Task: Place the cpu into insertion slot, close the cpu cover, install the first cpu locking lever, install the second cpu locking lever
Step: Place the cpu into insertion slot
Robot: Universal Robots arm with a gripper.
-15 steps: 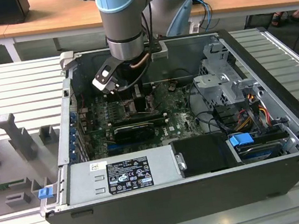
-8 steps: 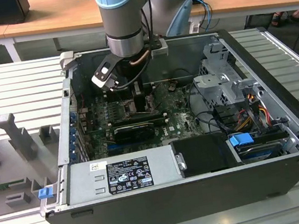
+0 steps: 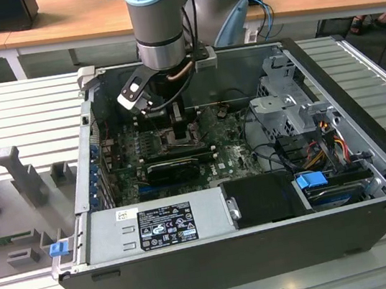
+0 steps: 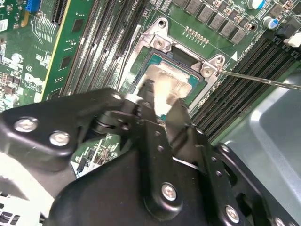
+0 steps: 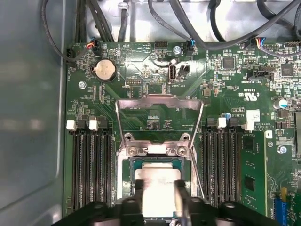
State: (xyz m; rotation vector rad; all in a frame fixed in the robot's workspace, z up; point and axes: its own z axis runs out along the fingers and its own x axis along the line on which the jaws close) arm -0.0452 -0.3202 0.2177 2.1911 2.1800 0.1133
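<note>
**Cpu at the slot, cover open**

The hand is down over the slot, right on top of the cpu. Whether it clasps the chip or is free of it, I cannot tell. The cpu lies in the slot or just on it, square to the frame, with its silver top showing in the first wrist view. Its near half is behind the hand, so I cannot judge whether it is fully seated.

Beyond it the cover is open, tipped away from the slot over the board. One thin lever stands free beside the slot; I cannot make out the second.

By my reading the first step is at or near its end, and the cover and both levers are left to do. In the exterior view the arm reaches into the case and hides part of the slot beneath it.
</note>
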